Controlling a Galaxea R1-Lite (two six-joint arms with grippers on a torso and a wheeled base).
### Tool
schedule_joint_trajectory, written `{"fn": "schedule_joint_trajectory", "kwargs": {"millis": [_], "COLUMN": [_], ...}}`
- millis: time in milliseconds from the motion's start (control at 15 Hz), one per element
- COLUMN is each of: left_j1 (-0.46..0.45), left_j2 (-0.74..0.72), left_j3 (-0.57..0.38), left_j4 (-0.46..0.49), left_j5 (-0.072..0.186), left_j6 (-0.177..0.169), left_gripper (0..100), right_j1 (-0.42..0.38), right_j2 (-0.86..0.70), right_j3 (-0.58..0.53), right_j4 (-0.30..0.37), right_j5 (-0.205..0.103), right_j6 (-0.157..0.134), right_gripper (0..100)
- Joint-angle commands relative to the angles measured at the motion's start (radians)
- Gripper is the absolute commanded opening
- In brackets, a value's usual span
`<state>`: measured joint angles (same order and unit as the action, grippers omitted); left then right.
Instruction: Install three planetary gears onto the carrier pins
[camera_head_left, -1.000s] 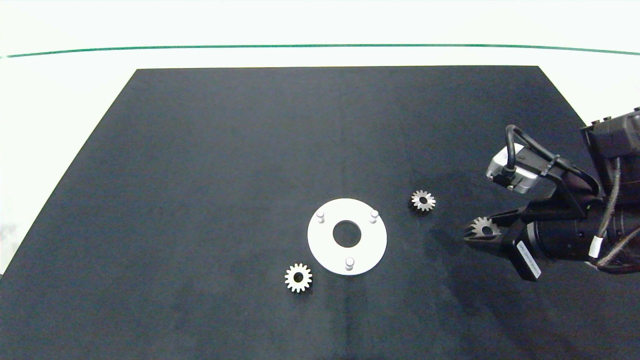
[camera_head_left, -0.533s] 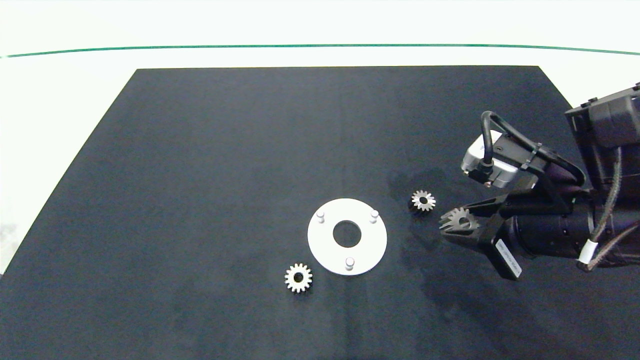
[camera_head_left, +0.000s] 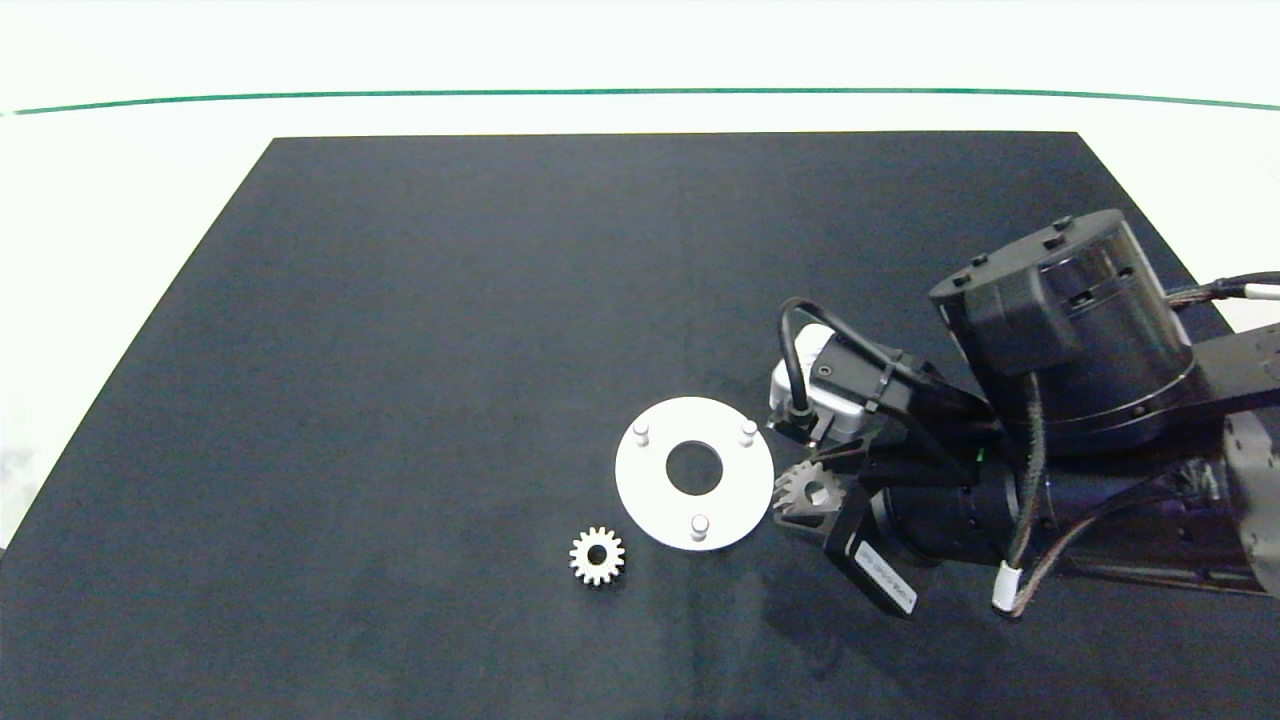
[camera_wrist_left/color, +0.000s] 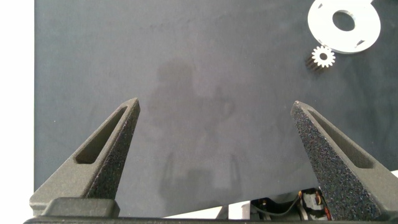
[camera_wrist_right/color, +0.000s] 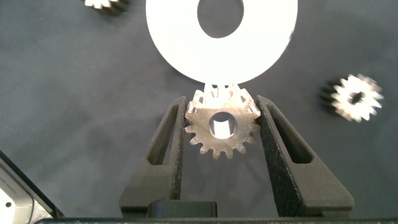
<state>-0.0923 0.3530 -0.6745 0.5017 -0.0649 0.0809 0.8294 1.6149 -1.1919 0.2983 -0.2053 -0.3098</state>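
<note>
Head view, right claw (camera_head_left: 800, 492) clenched on a gear (camera_head_left: 806, 490) at the white disc's (camera_head_left: 655, 505) 3 o'clock edge, another gear (camera_head_left: 597, 556) lying at 7 o'clock, left claw (camera_wrist_left/color: 214, 118) spread wide.

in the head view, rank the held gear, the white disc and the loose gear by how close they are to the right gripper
1. Held gear: clamped in the right gripper itself, at the disc's right edge.
2. White disc: just left of the fingertips.
3. Loose gear: beyond the disc, off its lower left edge.
</note>
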Motion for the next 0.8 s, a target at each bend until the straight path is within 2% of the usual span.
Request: {"fn": "schedule_joint_trajectory", "kwargs": {"millis": [67,800], "left_j1": [0.002,0.002], "left_j2": [-0.005,-0.002], "left_j3": [-0.004,-0.040], "left_j4": [0.003,0.003], "left_j5": [0.000,0.000], "left_j6": [0.000,0.002], "left_gripper": [100,100], "right_j1": [0.045,0.060], "right_j2": [0.077,0.200], "right_j3": [-0.040,-0.133], "right_j4": [0.001,0.002], "right_j5": [-0.017,-0.020], "right_j6": [-0.002,0.005], "right_gripper": [10,10]}}
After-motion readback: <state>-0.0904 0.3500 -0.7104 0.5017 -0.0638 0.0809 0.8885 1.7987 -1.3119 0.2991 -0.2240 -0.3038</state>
